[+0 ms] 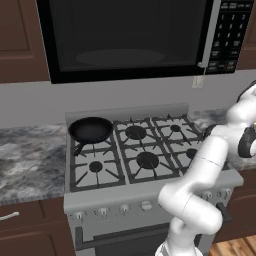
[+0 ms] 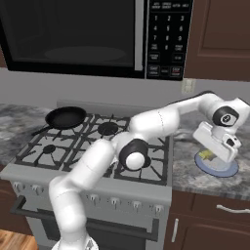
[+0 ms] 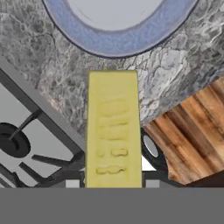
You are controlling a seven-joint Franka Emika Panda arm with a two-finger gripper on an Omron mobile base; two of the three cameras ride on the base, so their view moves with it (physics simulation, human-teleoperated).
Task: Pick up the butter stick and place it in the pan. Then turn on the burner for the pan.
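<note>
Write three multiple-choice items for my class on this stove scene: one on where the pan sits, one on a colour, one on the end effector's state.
1. The pan sits on which burner?
A. back left
B. front right
C. centre front

2. The plate's rim is:
A. red
B. pale blue
C. green

3. The end effector is:
A. wide open, empty
B. shut on the butter stick
C. shut on the pan handle

Key: 1 A, pan at the cooktop's rear left corner; 2 B, blue ring visible; 3 B, the hand view shows the stick rising from between the fingertips.
</note>
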